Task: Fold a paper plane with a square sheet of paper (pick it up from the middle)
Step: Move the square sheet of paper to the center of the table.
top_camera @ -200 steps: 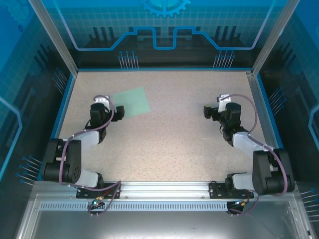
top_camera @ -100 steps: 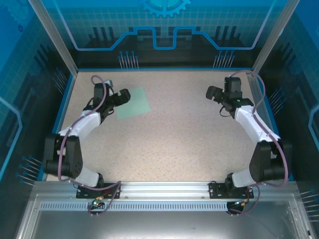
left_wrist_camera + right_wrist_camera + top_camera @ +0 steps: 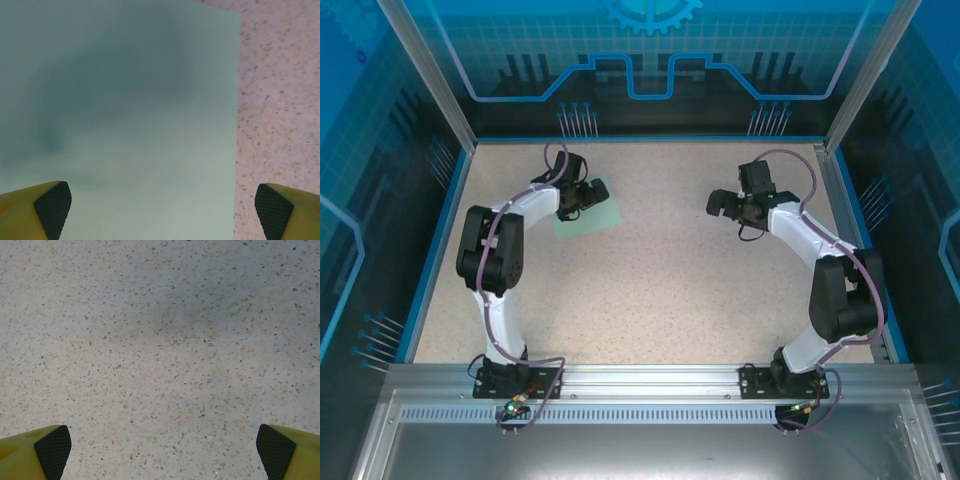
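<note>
The square sheet of paper (image 3: pixel 588 216) is lying flat on the speckled table (image 3: pixel 670 290), in its far left part, near the back wall. In the top view it is showing as a pale mint-green patch, turned a little against the table edges. The left gripper (image 3: pixel 586 193) is hanging over its far part and hiding some of it.

In the left wrist view the sheet (image 3: pixel 125 110) is looking plain, smooth and even in colour, and a soft dark shadow is falling across its upper left area. Its right edge is running straight from top to bottom, and one sharp corner is showing at the top.

The left gripper is standing wide open and is gripping nothing. One black pad (image 3: pixel 52 207) is over the green paper, and the other is over the bare table just past the right edge. Whether the pads are touching the sheet, I cannot tell.

The right gripper (image 3: pixel 720 203) is hovering well apart from the paper, over the far right part of the table. Its jaws are also spread wide and released, with speckled table surface (image 3: pixel 160 340) lying under them.
</note>
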